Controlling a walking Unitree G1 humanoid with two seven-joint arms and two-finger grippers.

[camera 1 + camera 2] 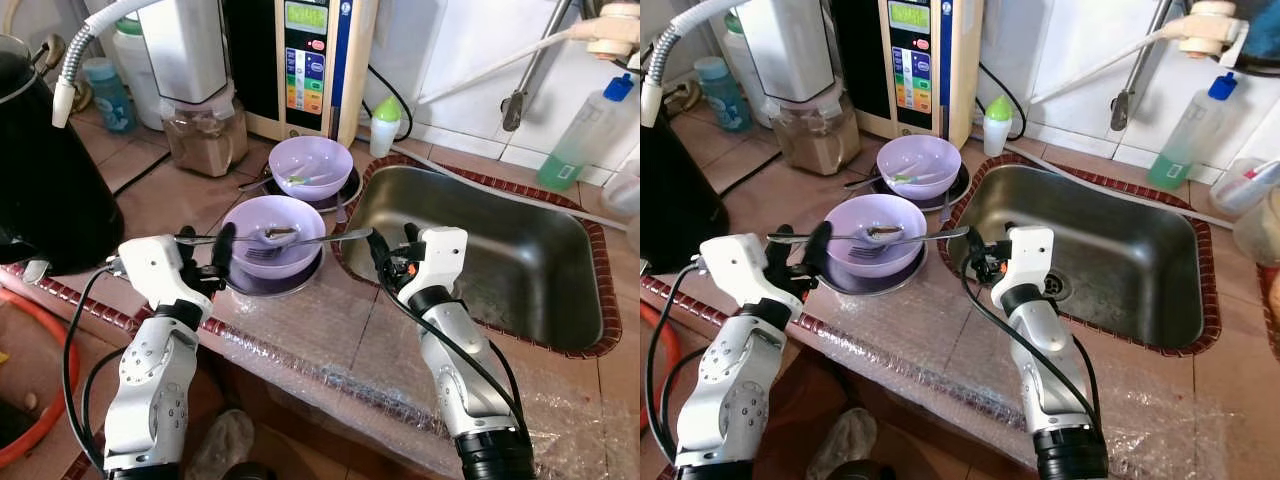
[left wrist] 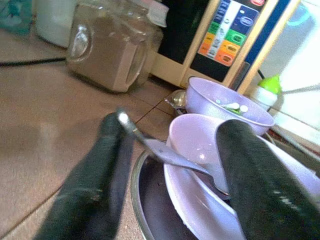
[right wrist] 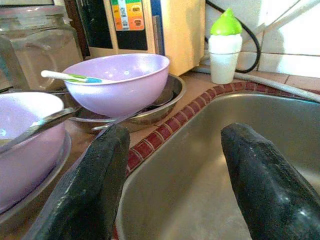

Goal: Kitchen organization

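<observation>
**Both grippers at the near bowl beside the sink**

On the tiled counter, left of the steel sink, a near purple bowl sits on a metal plate, with a spoon and fork lying across it. Farther back, a second purple bowl rests on another plate. At the near bowl's left side, the left gripper has its fingers spread wide, and the spoon's handle runs between them; no grip can be seen. Over the sink's near left corner, the right gripper is wide open and holds nothing. Behind the bowls stand a jar of brown powder and a water machine.
</observation>
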